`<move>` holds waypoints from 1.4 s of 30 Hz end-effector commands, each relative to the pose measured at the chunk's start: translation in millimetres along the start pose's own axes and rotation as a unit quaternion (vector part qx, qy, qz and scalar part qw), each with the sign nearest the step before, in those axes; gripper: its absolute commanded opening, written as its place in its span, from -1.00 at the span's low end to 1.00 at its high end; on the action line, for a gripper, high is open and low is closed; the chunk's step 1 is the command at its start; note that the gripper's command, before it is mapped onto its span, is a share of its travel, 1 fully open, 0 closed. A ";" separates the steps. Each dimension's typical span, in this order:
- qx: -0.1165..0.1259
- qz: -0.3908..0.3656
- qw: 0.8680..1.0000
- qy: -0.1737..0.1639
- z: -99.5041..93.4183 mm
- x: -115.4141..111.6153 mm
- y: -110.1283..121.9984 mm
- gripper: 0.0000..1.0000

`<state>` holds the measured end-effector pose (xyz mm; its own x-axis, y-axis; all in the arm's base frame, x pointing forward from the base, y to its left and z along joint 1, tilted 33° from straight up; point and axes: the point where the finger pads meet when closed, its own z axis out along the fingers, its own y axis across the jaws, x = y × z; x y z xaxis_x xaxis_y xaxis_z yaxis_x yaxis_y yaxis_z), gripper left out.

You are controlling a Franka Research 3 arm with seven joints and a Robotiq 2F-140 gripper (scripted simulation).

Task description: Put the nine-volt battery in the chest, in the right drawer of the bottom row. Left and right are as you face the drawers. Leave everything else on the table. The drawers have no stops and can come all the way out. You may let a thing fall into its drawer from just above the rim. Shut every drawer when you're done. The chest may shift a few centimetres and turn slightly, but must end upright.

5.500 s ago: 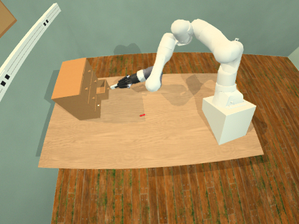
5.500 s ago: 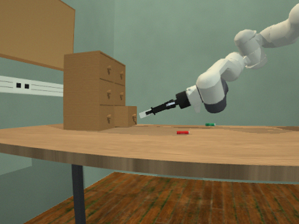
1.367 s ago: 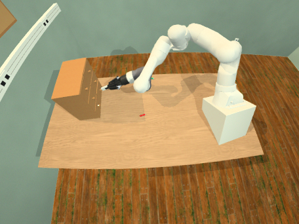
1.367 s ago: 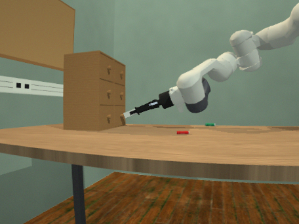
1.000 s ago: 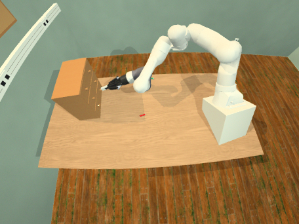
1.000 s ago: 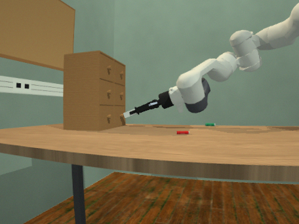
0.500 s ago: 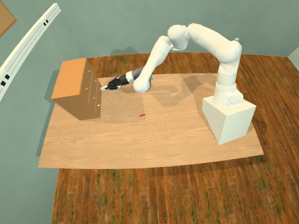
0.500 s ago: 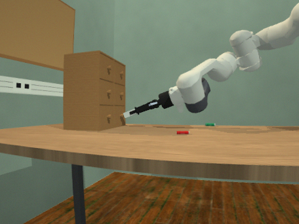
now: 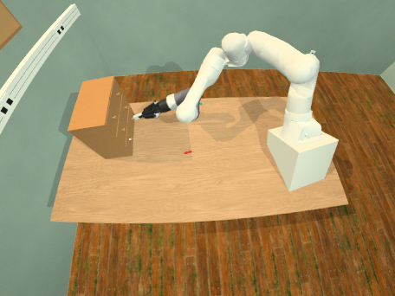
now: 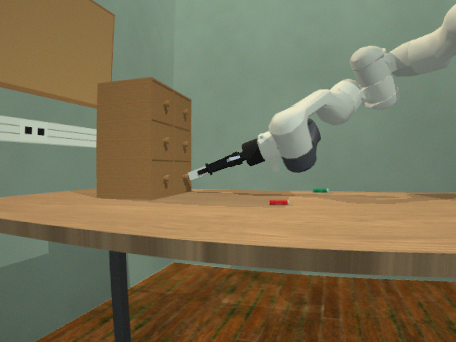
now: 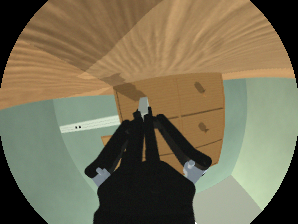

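Claw (image 9: 137, 117) (image 10: 192, 175) (image 11: 144, 103) found pressed together with nothing pinched, its tips at the bottom-row right drawer of the upright chest (image 9: 93, 104) (image 10: 125, 140) (image 11: 172, 97), all drawer fronts appearing flush. The nine-volt battery is not visible in any view; presumably it lies inside that drawer, though this cannot be confirmed. Should it need handling again, expect a small, stiff, fairly dense block with smooth, slightly slippery sides, best taken squarely across its narrow flanks, clear of the terminals.

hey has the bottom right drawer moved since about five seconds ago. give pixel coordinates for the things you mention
Yes. The bottom right drawer (image 10: 186, 184) stood out from the chest (image 9: 93, 101) (image 10: 125, 140) (image 11: 165, 100) then; it has gone inward, toward the chest, and its front now looks level with the drawers above.
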<state>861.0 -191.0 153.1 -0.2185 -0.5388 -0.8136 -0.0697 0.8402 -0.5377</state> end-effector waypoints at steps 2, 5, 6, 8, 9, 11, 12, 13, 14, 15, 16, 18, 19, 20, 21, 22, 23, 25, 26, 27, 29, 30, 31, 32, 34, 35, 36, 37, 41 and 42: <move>-0.001 -0.001 1.000 0.001 0.8 0.9 1.1 -0.80; -0.001 -0.001 1.000 0.001 0.8 0.9 1.1 -0.80; -0.001 -0.001 1.000 0.001 0.8 0.9 1.1 -0.80; -0.001 -0.001 1.000 0.001 0.8 0.9 1.1 -0.80; -0.001 -0.001 1.000 0.001 0.8 0.9 1.1 -0.80; -0.001 -0.001 1.000 0.001 0.8 0.9 1.1 -0.80; -0.001 -0.001 1.000 0.001 0.8 0.9 1.1 -0.80; -0.001 -0.001 1.000 0.001 0.8 0.9 1.1 -0.80; -0.001 -0.001 1.000 0.001 0.8 0.9 1.1 -0.80; -0.001 -0.001 1.000 0.001 0.8 0.9 1.1 -0.80; -0.001 -0.001 1.000 0.001 0.8 0.9 1.1 -0.80; -0.001 -0.001 1.000 0.001 0.8 0.9 1.1 -0.80; -0.001 -0.001 1.000 0.001 0.8 0.9 1.1 -0.80; -0.001 -0.001 1.000 0.001 0.8 0.9 1.1 -0.80; -0.001 -0.001 1.000 0.001 0.8 0.9 1.1 -0.80; -0.001 -0.001 1.000 0.001 0.8 0.9 1.1 -0.80; -0.001 -0.001 1.000 0.001 0.8 0.9 1.1 -0.80; -0.001 -0.001 1.000 0.001 0.3 1.1 1.1 -0.80; -0.001 -0.001 1.000 0.001 -0.7 1.5 1.1 -0.80; -0.001 -0.001 1.000 0.001 -2.5 2.1 1.1 -0.80; -0.001 -0.001 1.000 0.001 -8.5 4.3 1.1 -0.80; -0.001 -0.001 1.000 0.001 -12.5 5.7 1.1 -0.80; -0.001 -0.001 1.000 0.001 -17.0 7.3 1.1 -0.80; -0.001 -0.001 1.000 0.001 -21.8 9.1 1.1 -0.80; -0.001 -0.001 1.000 0.001 -21.8 9.1 1.1 -0.80; -0.001 -0.001 1.000 0.001 -26.7 10.8 1.1 -0.80; -0.001 -0.001 1.000 0.001 -31.4 12.5 1.0 -0.80; -0.001 -0.001 1.000 0.001 -35.8 14.1 1.0 -0.80; -0.001 -0.001 1.000 0.001 -45.6 17.7 1.0 -0.80; -0.001 -0.001 1.000 0.001 -46.1 17.8 1.0 -0.80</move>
<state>818.1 -194.8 142.9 -0.2321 -0.5393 -0.8095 -0.0822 0.8401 -0.5362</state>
